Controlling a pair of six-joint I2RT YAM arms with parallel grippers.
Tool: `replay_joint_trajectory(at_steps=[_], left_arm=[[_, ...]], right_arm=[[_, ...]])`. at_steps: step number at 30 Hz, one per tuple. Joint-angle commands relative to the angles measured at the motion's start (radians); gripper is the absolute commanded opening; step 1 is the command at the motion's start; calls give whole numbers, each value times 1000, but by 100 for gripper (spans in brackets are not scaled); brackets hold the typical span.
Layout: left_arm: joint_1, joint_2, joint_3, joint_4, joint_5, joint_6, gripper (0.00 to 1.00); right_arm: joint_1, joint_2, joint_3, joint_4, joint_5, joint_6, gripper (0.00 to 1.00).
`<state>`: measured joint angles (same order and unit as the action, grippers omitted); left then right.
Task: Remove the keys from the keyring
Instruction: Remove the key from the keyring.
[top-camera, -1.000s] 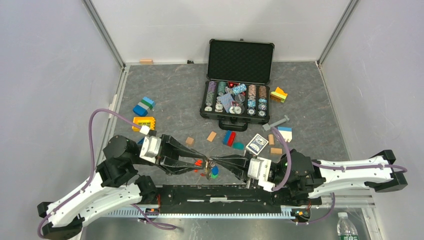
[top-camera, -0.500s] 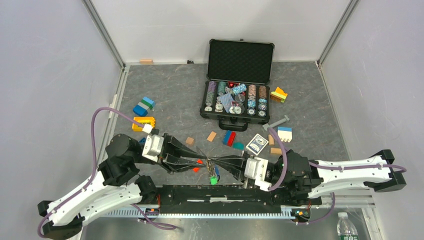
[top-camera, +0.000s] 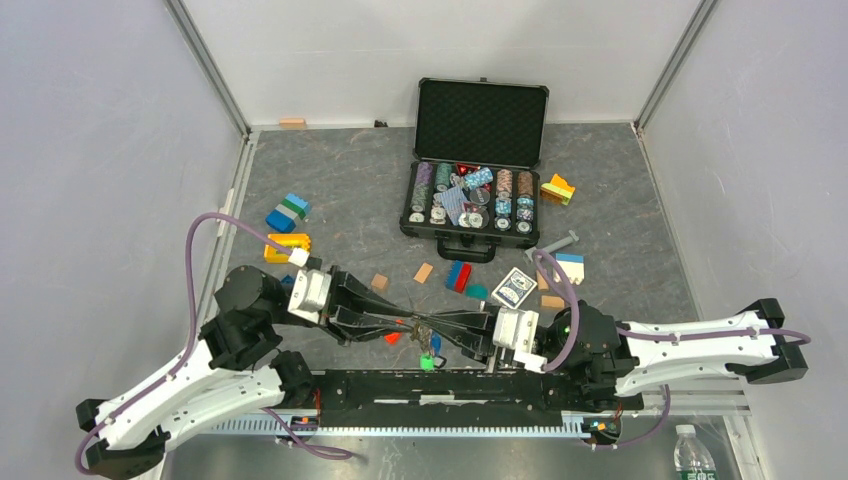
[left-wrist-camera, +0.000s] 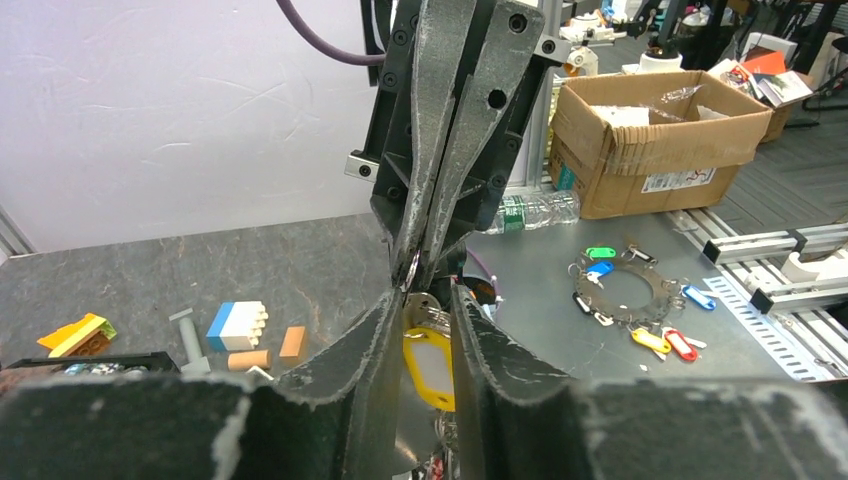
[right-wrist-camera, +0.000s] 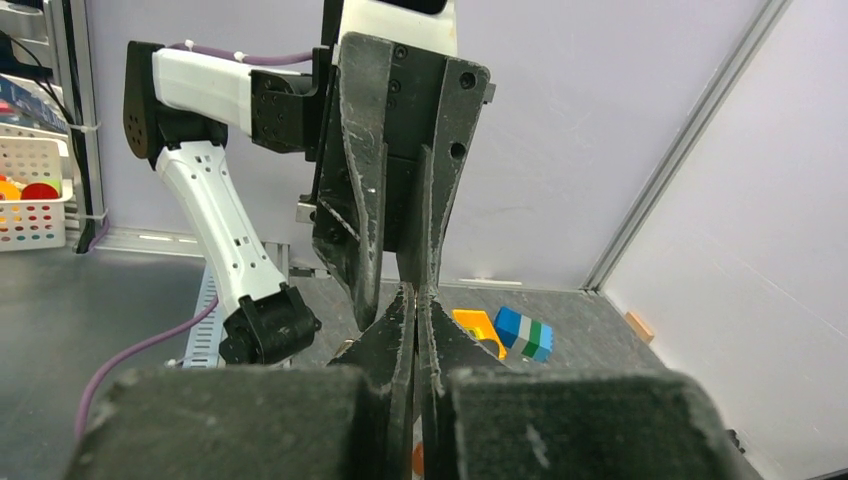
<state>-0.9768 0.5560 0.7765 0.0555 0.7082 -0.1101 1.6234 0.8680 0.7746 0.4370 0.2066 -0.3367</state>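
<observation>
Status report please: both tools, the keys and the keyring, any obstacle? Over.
Right tool shut, seemingly on keyring. Left tool around yellow key, grip unclear. Green key hangs below; no obstacle seen.

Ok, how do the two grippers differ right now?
The left gripper has its jaws apart, a yellow-headed key in the gap; the right gripper has them pressed together, seemingly pinching the keyring. Seen from above, the left reaches in from the left, the right from the right. Both meet tip to tip.

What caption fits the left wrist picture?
Right fingers pinch the keyring; left fingers flank the yellow-headed key.
</observation>
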Motion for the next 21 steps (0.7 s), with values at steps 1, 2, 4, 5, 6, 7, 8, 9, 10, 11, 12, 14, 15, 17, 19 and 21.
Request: replay_joint_trajectory(at_steps=[1, 2, 4, 5, 6, 7, 8, 9, 10, 11, 12, 14, 15, 17, 19, 21], left_arm=[[0, 30, 9, 15, -10, 33, 29], [1, 31, 11, 18, -10, 32, 28], [0, 33, 11, 22, -10, 32, 26], [0, 34, 10, 25, -12, 32, 25], [0, 34, 9, 29, -12, 30, 24], [0, 34, 8, 34, -12, 29, 22], [0, 35, 7, 40, -12, 27, 20], [0, 36, 5, 45, -11, 24, 17], [0, 35, 4, 52, -10, 22, 15], [0, 37, 2, 58, -10, 19, 11], [0, 37, 0, 66, -7, 15, 6], [0, 34, -3, 74, -3, 13, 2], [0, 31, -6, 75, -1, 15, 2], [0, 25, -9, 75, -1, 22, 2], [0, 14, -15, 75, -8, 32, 2], [0, 5, -23, 75, -17, 44, 2]], right_arm=[[7, 21, 8, 101, -33, 35, 0], [8, 24, 8, 103, -33, 37, 0], [7, 27, 3, 107, -32, 42, 0], [8, 27, 0, 110, -29, 45, 0], [7, 28, -2, 114, -27, 48, 0], [7, 29, -4, 117, -25, 50, 0], [8, 28, -6, 118, -24, 51, 0], [7, 31, -6, 119, -23, 53, 0], [8, 30, -7, 120, -20, 54, 0], [8, 32, -9, 121, -19, 56, 0], [8, 31, -10, 123, -17, 56, 0], [7, 29, -13, 124, -14, 57, 0], [8, 28, -16, 126, -10, 58, 0], [7, 20, -21, 126, -7, 59, 0], [8, 11, -27, 127, -6, 59, 0], [7, -2, -32, 126, -10, 59, 1]])
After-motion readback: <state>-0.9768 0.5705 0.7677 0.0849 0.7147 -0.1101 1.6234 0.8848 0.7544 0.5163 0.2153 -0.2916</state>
